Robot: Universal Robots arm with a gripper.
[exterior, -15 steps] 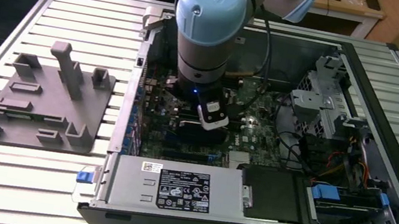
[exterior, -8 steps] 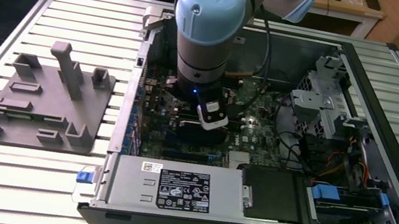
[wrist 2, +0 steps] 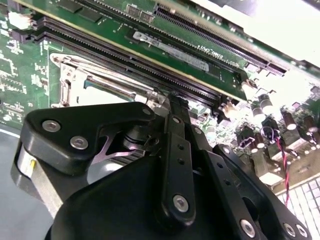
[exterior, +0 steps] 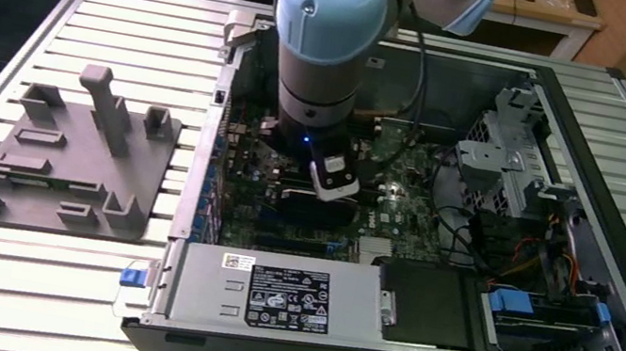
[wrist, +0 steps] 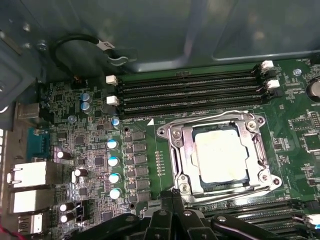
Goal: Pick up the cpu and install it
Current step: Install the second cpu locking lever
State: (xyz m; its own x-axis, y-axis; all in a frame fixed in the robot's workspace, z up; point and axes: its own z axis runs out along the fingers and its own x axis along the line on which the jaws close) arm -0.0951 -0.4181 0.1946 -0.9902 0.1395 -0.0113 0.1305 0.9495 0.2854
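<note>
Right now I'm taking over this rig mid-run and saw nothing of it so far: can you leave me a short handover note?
End effector: low inside the open computer case, over the motherboard, at the edge of the socket frame. Its fingers are shut on nothing.
Cpu: lies flat in the socket, silvery top up, nothing gripping it in the first wrist view.
Done: cpu appears seated in the socket.
Left: whether the frame is latched cannot be told from these views; check that.
Grey fixture tray sits on the table at the exterior view's left.

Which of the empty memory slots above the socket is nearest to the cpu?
The lowest slot in the first wrist view, running right along the metal frame around the cpu; the others lie farther off.
</note>
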